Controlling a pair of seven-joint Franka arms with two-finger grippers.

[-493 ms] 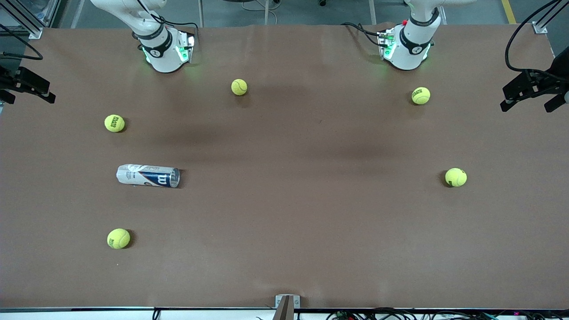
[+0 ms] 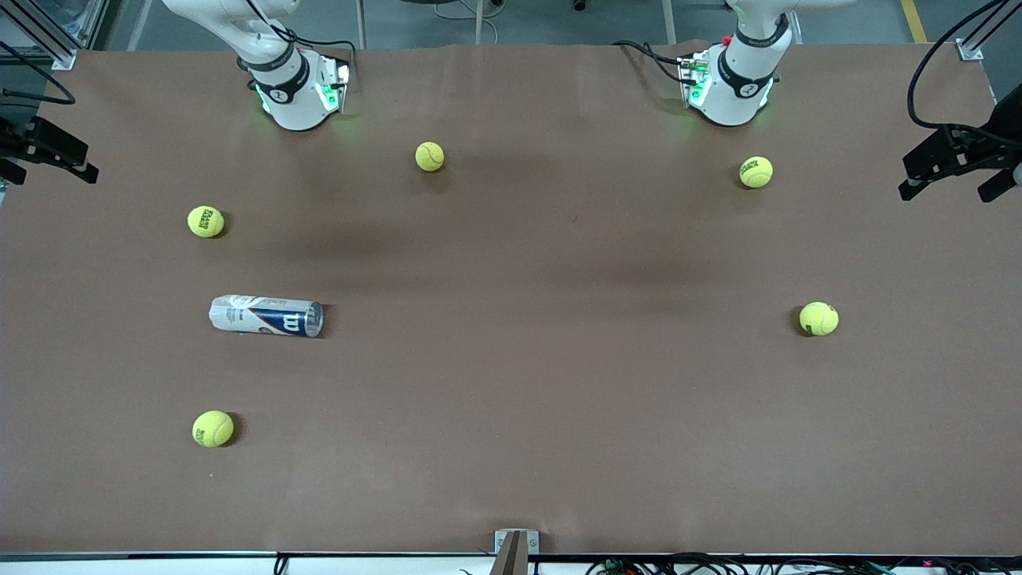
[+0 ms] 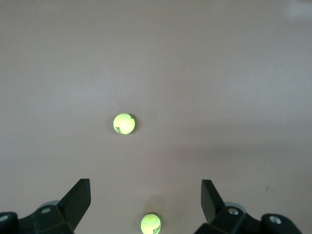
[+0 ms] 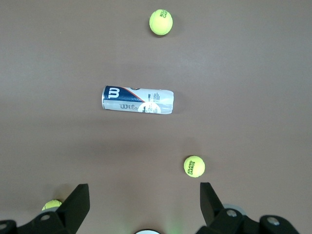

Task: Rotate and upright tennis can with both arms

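We see the brown desk [image 2: 511,383] spanning nearly the whole front view, its surface bare apart from one can and five balls. Both arms stand at their bases along the top edge: the right arm [image 2: 275,68] at one end, the left arm [image 2: 738,72] at the other, each with green light at its base. Both are raised and waiting, with nothing held.

The tennis can [image 2: 266,316] lies on its side toward the right arm's end of the desk, roughly midway between the bases and the front camera. Its long axis runs along the desk's length, and the navy band with the white "W" sits at the end pointing toward the desk's middle. We also see it in the right wrist view [image 4: 138,100], flat on the desk and touching nothing.

The right hand [image 4: 145,202] hangs over the desk with its fingers spread wide and empty. The left hand [image 3: 146,200] likewise stands wide and empty, over the left arm's end of the desk.

Five yellow-green tennis balls lie scattered, all well apart from the can. Ball one [image 2: 206,222] lies farther from the front camera than the can, and ball two [image 2: 213,429] nearer. Ball three [image 2: 429,156] sits near the right arm's base. Ball four [image 2: 755,172] is near the left arm's base. Ball five [image 2: 819,319] lies nearer the front camera than ball four.
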